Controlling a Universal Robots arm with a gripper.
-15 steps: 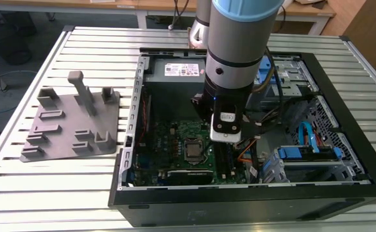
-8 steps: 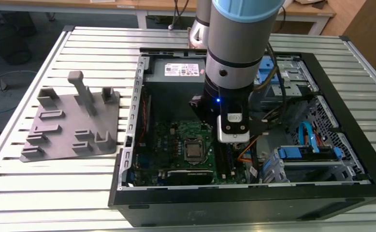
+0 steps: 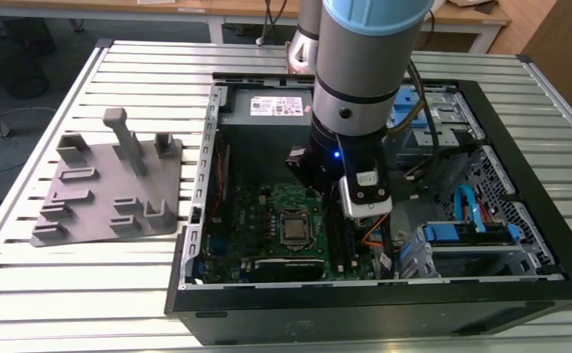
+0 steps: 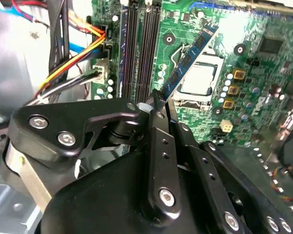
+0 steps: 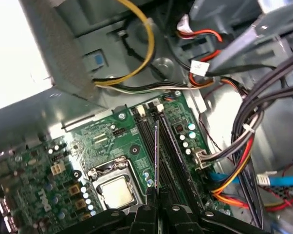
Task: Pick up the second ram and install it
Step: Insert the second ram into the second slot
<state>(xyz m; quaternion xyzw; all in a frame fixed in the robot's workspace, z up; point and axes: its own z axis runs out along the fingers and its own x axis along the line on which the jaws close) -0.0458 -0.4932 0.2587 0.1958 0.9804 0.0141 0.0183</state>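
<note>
Slatted metal table (image 3: 119, 294) carries open PC case (image 3: 521, 287); jaws clamped on second ram (image 4: 190, 56) above motherboard (image 4: 263, 78).

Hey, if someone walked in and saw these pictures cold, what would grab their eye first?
Probably the big robot arm reaching down into the open computer case on the slatted metal table. In the second wrist view, the gripper is shut on the second ram, a thin blue strip held above the green motherboard near the silver processor socket. On the exterior view's left sits a grey holder tray.
</note>
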